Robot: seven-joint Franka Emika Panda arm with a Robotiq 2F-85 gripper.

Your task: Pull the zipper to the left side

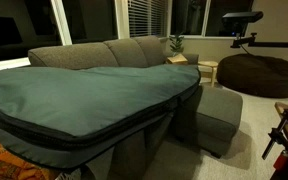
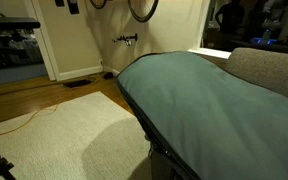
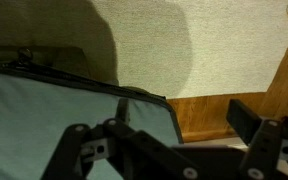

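Note:
A large grey-green padded bag (image 1: 84, 95) lies across the sofa and shows in both exterior views (image 2: 204, 95). Its black zipper band (image 1: 99, 140) runs along the edge, also in an exterior view (image 2: 144, 118). In the wrist view the bag (image 3: 44, 120) fills the lower left and the zipper band (image 3: 134, 95) bends round a corner. I can make out the zipper pull, a small loop on the band at the upper left. My gripper (image 3: 184, 118) hovers over that corner, open and empty, one finger over the bag and one past its edge. The gripper is out of the first exterior view, but its fingers show at the top edge of the second.
The grey sofa (image 1: 134, 50) has an ottoman (image 1: 219, 115) beside it. A brown beanbag (image 1: 259, 72) and a small side table (image 1: 206, 68) stand behind. A pale rug (image 2: 64, 135) lies on the wooden floor (image 2: 24, 100), with an orange cable (image 2: 29, 118) across it.

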